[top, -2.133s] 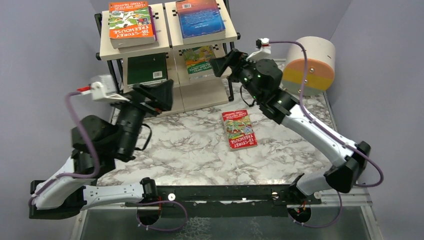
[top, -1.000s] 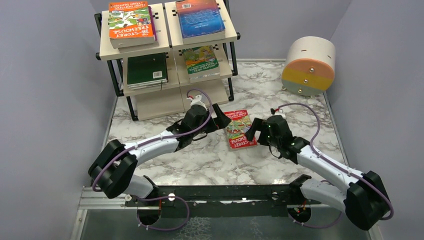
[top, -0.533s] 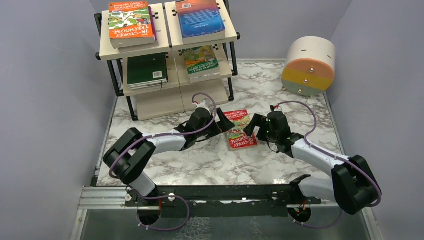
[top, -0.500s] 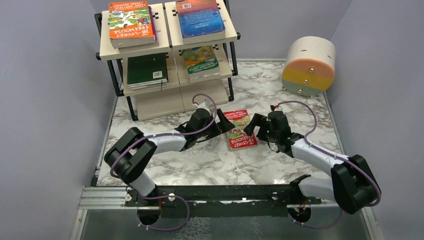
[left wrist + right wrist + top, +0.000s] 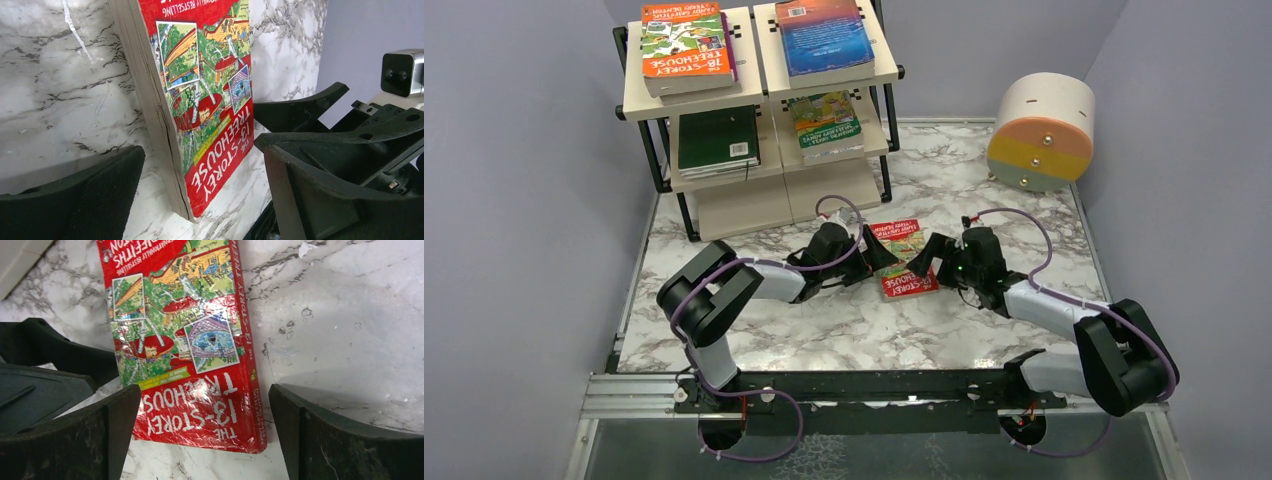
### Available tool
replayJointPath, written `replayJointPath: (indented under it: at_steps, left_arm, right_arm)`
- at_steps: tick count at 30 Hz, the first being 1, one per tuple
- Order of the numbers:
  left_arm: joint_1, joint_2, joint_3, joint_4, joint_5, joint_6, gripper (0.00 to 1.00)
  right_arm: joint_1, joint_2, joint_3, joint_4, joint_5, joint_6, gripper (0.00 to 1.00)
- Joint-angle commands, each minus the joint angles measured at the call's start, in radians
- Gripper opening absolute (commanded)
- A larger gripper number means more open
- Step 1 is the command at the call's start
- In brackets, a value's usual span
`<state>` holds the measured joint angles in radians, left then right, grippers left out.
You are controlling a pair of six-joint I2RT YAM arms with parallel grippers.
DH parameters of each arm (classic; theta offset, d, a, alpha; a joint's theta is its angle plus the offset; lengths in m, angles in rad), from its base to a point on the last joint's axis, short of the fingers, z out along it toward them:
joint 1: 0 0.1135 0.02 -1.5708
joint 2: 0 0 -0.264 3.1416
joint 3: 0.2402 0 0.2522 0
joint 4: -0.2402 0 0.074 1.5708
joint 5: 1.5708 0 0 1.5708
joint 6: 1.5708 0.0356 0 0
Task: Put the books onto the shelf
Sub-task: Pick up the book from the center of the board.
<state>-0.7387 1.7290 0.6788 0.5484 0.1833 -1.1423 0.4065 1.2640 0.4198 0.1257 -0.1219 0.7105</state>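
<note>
The left gripper [image 5: 884,256], black with matte ribbed pads, lies low on the white, grey-veined marble-pattern table [image 5: 824,315] at the frame's centre. Its jaws are spread wide around the left long edge of the glossy red cartoon-cover paperback [image 5: 902,238], and no squeeze shows. The book lies flat, cover up, showing rough cream page edges. The right gripper [image 5: 921,262] straddles its right long edge, jaws fully apart and one finger over the cover. At upper left, the black-metal, pale-board shelf [image 5: 689,106] carries an orange-and-green book [image 5: 684,45], a blue one [image 5: 824,40], a dark green one [image 5: 716,140] and a green cartoon one [image 5: 824,120]. A round beige-and-orange drum [image 5: 1039,130] sits at upper right.
</note>
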Motion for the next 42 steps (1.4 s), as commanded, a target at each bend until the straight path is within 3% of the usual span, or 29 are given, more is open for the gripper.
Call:
replayJointPath:
  at_steps: [1,11,27,42]
  left_arm:
    - [0.001,0.034,0.015,0.069,0.045,-0.023,0.83]
    - [0.000,0.062,0.013,0.166,0.071,-0.061,0.78]
    - [-0.017,-0.067,0.003,0.220,0.068,-0.077,0.73]
    - [-0.057,0.033,0.021,0.264,0.085,-0.092,0.65]
  right_arm:
    - [-0.018,0.024,-0.023,0.081,-0.072,0.020,0.98]
    - [-0.037,0.050,-0.064,0.186,-0.183,0.056,0.97]
    - [-0.056,0.073,-0.092,0.235,-0.238,0.074,0.97]
    - [-0.066,0.072,-0.098,0.238,-0.251,0.076,0.96]
